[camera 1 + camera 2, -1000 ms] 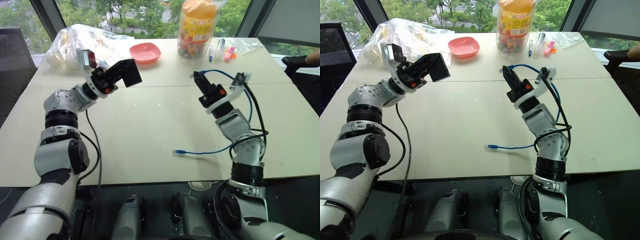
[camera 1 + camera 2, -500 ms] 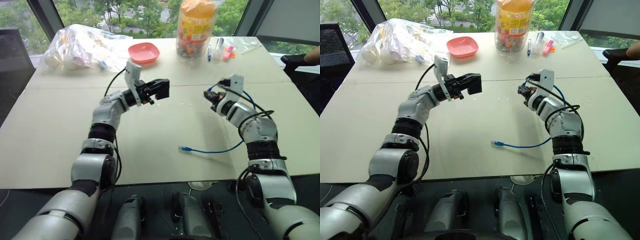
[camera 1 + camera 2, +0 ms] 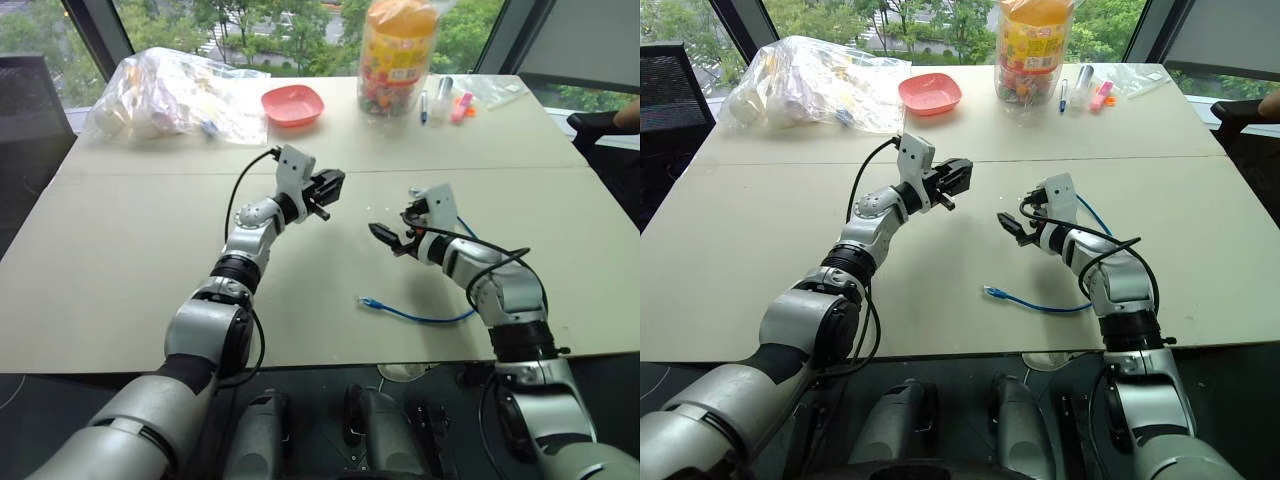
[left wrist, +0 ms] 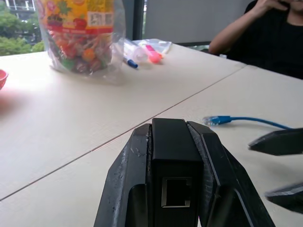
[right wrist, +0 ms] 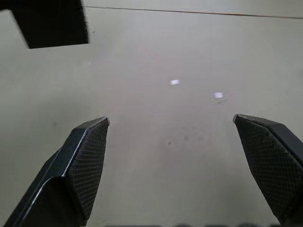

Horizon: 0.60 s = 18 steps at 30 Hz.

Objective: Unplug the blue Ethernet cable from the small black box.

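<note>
head views: the blue ethernet cable (image 3: 420, 314) lies loose on the table (image 3: 120, 260) near its front edge, free of the small black box (image 3: 329, 186); unplugging looks done.
left wrist view: left gripper (image 4: 174, 156) clenched on the small black box, its port empty and facing out.
right wrist view: right gripper (image 5: 182, 163) released, jaws wide over bare table, holding nothing.
arms: both reach inward over mid-table, grippers near each other.

Small matte-black box (image 4: 173, 165) clamped between left end effector (image 3: 328, 189) fingers above mid-tabletop (image 3: 120, 260), empty port facing outward. Blue Ethernet cable (image 3: 420, 316) unplugged, lying slack near the tabletop's near edge, plug end free.
</note>
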### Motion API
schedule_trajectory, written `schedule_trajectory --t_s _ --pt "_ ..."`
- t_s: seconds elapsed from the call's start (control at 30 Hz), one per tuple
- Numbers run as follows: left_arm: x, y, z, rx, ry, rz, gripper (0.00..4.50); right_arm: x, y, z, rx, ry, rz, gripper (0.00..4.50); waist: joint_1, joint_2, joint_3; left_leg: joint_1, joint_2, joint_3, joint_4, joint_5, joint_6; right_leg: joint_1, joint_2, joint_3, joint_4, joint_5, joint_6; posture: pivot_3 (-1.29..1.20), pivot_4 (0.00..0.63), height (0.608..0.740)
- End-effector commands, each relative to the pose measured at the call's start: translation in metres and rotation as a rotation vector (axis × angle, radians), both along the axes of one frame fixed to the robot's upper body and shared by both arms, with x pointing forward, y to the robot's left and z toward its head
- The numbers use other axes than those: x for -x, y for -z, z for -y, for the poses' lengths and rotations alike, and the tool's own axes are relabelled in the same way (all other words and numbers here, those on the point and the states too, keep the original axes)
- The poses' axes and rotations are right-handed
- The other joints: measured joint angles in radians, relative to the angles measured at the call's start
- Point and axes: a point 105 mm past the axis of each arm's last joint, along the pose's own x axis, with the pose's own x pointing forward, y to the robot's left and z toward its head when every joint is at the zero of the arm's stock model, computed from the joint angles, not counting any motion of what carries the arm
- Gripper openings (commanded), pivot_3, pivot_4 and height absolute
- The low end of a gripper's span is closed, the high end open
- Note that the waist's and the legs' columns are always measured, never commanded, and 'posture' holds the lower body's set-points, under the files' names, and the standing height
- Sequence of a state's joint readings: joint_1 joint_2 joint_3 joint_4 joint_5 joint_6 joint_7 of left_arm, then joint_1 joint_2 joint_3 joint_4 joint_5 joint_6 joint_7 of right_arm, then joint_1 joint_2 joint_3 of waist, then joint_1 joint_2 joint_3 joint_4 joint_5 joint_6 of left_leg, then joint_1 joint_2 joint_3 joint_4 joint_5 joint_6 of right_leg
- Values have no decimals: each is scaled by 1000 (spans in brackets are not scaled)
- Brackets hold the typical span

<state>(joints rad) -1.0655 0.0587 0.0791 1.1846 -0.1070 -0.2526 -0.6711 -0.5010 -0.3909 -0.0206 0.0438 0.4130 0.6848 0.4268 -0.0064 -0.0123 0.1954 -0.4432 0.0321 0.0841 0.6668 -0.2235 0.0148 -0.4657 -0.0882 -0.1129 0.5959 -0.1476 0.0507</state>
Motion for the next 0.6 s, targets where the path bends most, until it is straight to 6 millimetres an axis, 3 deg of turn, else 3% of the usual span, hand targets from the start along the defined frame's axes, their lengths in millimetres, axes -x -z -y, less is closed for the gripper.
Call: schedule_trajectory --t_s 0.03,0.07,0.13,0.3,0.4,0.6 --pt "1 -3 9 -51 14 44 551 14 -33 -7 -104 -45 106 4426 0 0 0 0 0 -1 0 0 0 0 0 0 0 0 0 0 150 740" --pt "2 0 10 -55 24 37 551 15 -35 -7 -112 -40 109 4426 -1 0 0 0 0 -1 0 0 0 0 0 -1 0 0 0 0 150 740" --pt "3 4 10 -70 26 32 1563 17 -36 -4 -110 -24 119 4500 -1 0 0 0 0 -1 0 0 0 0 0 -1 0 0 0 0 150 740" --pt "4 14 3 -119 12 46 3330 15 -36 3 -104 12 132 4500 -3 0 0 0 1 -1 0 0 0 0 0 -1 0 0 0 0 150 740" --pt "4 9 -5 -110 38 41 4448 15 -36 4 -98 12 136 4500 -4 0 0 0 1 0 0 0 0 0 0 -1 0 0 0 0 150 740" --pt "12 -15 -44 -69 119 77 4448 34 -37 7 -61 -73 147 4500 -5 0 0 0 1 -1 0 0 0 0 0 -1 0 0 -1 0 150 740"
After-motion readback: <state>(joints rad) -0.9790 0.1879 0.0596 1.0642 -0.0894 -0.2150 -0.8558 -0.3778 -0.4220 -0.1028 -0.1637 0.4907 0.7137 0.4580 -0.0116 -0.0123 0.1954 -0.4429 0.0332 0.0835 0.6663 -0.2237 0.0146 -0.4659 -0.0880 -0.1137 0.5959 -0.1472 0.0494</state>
